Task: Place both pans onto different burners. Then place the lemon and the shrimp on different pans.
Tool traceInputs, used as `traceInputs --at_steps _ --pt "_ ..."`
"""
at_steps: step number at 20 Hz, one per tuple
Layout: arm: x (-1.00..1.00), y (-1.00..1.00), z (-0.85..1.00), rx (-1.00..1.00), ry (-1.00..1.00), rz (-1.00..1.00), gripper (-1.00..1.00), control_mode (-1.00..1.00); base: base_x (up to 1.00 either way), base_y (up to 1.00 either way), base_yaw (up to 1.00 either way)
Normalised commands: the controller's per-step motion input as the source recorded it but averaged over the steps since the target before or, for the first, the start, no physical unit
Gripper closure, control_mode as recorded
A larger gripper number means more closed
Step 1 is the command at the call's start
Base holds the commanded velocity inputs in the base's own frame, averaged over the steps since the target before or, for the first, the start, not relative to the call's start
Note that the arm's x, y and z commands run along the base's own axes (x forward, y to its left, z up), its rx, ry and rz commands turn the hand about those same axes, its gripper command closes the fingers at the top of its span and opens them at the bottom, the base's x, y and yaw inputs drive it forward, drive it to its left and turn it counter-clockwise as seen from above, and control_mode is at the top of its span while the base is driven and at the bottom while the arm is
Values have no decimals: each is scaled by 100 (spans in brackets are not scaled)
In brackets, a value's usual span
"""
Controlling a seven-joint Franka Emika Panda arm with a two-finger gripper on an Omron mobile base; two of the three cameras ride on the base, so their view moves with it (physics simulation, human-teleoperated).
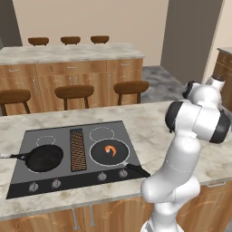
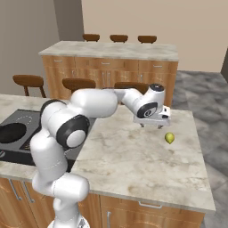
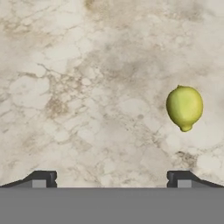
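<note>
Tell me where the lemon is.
The lemon lies on the marble counter, right of the cooktop, just beyond the open gripper.

Even, soft, fairly bright light covers all three rendered views, with no glare and no hard shadows. The base views are slightly soft and low in detail. In the hand view the lemon [image 3: 184, 107] is sharp and casts almost no shadow on the counter [image 3: 87, 87].

Mottled beige marble-look counter [image 3: 87, 87], smooth waxy lemon [image 3: 184, 107], dark glassy cooktop [image 1: 27, 181], matt black pans [image 1: 44, 158], wooden cabinets [image 2: 147, 213]
</note>
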Motion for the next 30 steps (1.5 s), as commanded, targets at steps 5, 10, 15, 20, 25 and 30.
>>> traceInputs --at_steps 5,10,15,20,25,30 --pt "0 -18 -3 0 0 0 -100 -100 0 0 0" --pt "1 -16 -18 0 -1 0 -100 -100 0 0 0" --pt "9 -27 -25 0 -2 0 -100 -100 0 0 0" --pt "12 -29 -11 0 -2 0 -100 -100 0 0 0" --pt "16 -19 -3 0 0 0 -100 -100 0 0 0" --pt "17 -14 -9 0 0 0 -100 -100 0 0 0"
